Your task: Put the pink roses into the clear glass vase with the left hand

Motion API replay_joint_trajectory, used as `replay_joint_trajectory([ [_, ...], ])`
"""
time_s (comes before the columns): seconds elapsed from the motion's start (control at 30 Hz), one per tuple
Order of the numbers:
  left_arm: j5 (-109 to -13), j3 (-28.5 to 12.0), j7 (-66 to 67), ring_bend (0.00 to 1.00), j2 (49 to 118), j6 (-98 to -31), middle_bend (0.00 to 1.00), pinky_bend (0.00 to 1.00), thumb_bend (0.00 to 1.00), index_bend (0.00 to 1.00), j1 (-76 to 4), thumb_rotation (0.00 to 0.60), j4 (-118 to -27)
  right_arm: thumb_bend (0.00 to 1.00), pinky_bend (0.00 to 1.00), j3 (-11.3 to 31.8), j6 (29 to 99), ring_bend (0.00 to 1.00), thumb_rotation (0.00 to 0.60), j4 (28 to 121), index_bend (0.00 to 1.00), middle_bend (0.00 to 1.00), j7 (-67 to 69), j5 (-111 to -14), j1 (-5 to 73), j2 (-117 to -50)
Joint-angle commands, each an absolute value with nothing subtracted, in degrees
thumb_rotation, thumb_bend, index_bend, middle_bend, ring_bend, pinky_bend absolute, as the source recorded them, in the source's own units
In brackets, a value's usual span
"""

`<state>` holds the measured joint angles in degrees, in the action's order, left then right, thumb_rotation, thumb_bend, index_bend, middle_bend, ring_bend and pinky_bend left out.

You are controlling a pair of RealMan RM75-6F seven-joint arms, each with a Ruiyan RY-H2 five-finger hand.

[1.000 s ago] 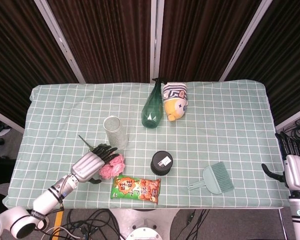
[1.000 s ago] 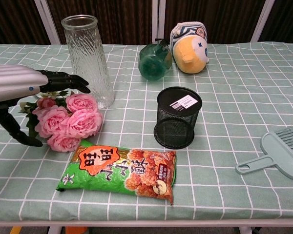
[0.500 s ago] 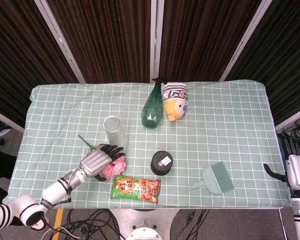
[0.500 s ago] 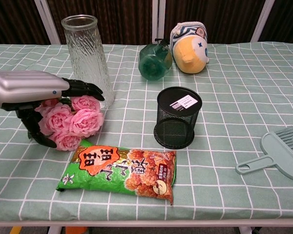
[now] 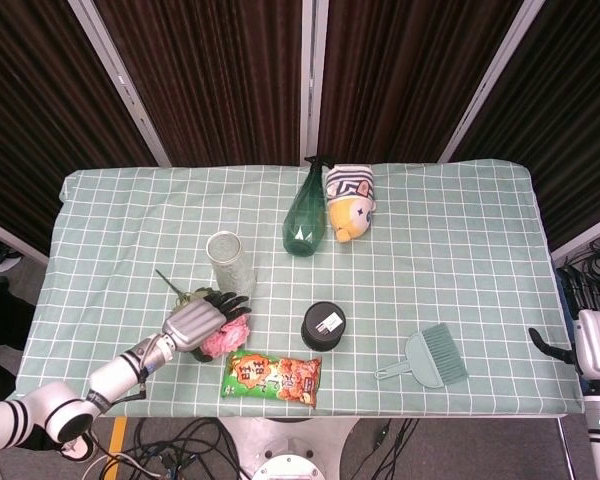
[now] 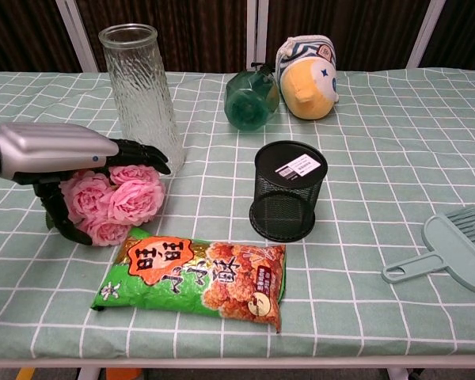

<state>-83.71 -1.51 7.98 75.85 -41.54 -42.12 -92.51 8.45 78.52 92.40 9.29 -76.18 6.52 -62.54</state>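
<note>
The pink roses point(image 5: 229, 335) point(image 6: 120, 199) lie on the checked tablecloth, just in front of the clear glass vase point(image 5: 230, 262) point(image 6: 140, 93), which stands upright and holds nothing. My left hand point(image 5: 202, 321) point(image 6: 62, 149) reaches over the blooms from the left. Its dark fingers point(image 6: 141, 153) stretch across their tops, and the thumb point(image 6: 63, 223) curls down on the near left side. The roses still rest on the table. The stem point(image 5: 171, 284) sticks out to the far left. My right hand point(image 5: 592, 340) hangs off the table's right edge, holding nothing.
A green snack bag point(image 6: 194, 273) lies right in front of the roses. A black mesh cup point(image 6: 289, 190) stands to their right. A green spray bottle point(image 5: 305, 215) and a plush toy point(image 5: 349, 200) lie at the back, and a small brush point(image 5: 430, 357) lies at the front right.
My left hand has moved right, over the roses; its fingers now cover the blooms and the thumb has come in beside them. The roses and the right hand have stayed put.
</note>
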Motion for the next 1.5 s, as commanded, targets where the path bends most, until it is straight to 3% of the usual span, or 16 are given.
replay_joint_trajectory([
  [0.03,-82.8,-1.3,8.9,0.01,75.8,-41.5,0.02,0.23,0.10,0.09,-42.3,0.600,-92.6,0.16,0.00,8.4,78.5,0.00,0.600,92.4,0.00,0.00,9.2,-76.2,6.5,-62.5],
  [0.2,-82.5,-1.1,10.8,0.11,76.5,-44.1,0.11,0.34,0.16,0.17,-41.6,0.600,-92.6,0.16,0.00,8.4,78.3,0.00,0.600,92.7,0.00,0.00,8.9,-76.1,6.6,-62.4],
  [0.43,-84.9,-0.6,9.4,0.30,76.6,-47.6,0.35,0.52,0.24,0.46,-40.9,0.600,-92.8,0.16,0.00,8.4,78.4,0.00,0.600,93.0,0.00,0.00,8.5,-76.0,6.5,-62.1],
  [0.5,-85.6,-0.4,8.8,0.34,76.0,-48.2,0.39,0.56,0.24,0.49,-40.8,0.600,-93.1,0.16,0.00,8.4,78.4,0.00,0.600,93.1,0.00,0.00,8.4,-75.8,6.4,-61.9],
  [0.83,-86.9,0.5,7.1,0.39,73.5,-51.6,0.43,0.60,0.27,0.50,-39.3,0.600,-94.0,0.16,0.00,8.3,78.7,0.00,0.600,93.4,0.00,0.00,8.4,-76.0,6.2,-61.6],
  [1.07,-86.8,-1.1,9.3,0.39,67.6,-58.6,0.43,0.60,0.27,0.50,-36.5,0.600,-97.0,0.16,0.00,8.3,80.1,0.00,0.600,93.2,0.00,0.00,8.4,-77.3,6.0,-61.7],
  [1.3,-86.4,-5.8,11.7,0.40,61.2,-70.1,0.44,0.61,0.27,0.51,-32.9,0.600,-98.6,0.16,0.00,7.8,81.2,0.00,0.600,92.1,0.00,0.00,9.4,-79.0,5.6,-62.0],
  [1.5,-89.2,-11.0,14.1,0.40,63.1,-83.2,0.43,0.61,0.27,0.52,-30.3,0.600,-95.7,0.16,0.00,7.5,81.3,0.00,0.600,91.7,0.00,0.00,9.8,-79.3,5.4,-62.2],
])
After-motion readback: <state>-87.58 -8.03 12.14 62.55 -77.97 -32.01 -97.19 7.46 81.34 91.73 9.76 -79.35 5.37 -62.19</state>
